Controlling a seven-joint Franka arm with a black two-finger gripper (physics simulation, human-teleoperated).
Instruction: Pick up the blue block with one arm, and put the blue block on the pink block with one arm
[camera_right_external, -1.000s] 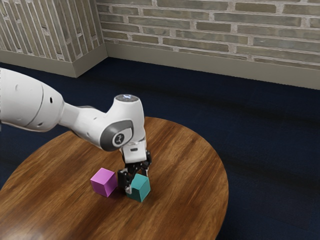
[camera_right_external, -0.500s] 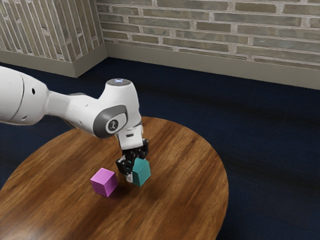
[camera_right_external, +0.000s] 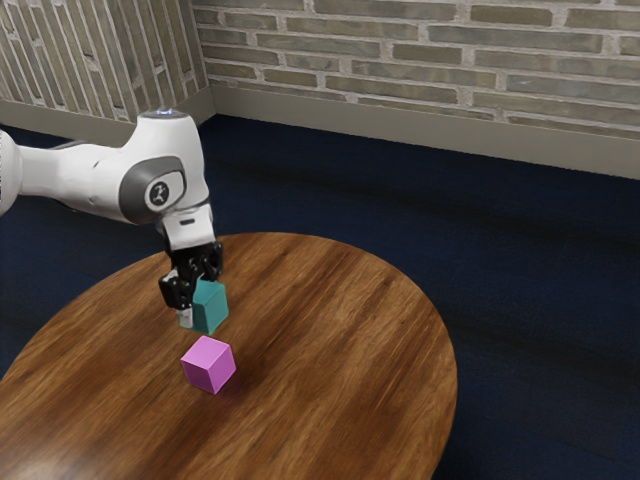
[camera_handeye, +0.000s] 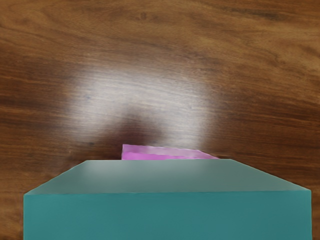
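My gripper (camera_right_external: 192, 299) is shut on the teal-blue block (camera_right_external: 209, 306) and holds it in the air above the round wooden table (camera_right_external: 330, 330). The pink block (camera_right_external: 208, 364) rests on the table just below the held block, slightly toward the front edge. In the wrist view the blue block (camera_handeye: 165, 200) is large and close under my hand, and a sliver of the pink block (camera_handeye: 165, 153) peeks out beyond its far edge, most of it hidden.
The table's right half and back part are bare wood. Dark blue carpet (camera_right_external: 500, 230) surrounds the table, with a brick wall (camera_right_external: 450, 50) behind. The white arm (camera_right_external: 90, 180) comes in from the exterior view's left.
My gripper lifted the blue block off the table beside the pink block, then carried it up and toward the exterior view's left, to above the pink block. The pink block stayed put.
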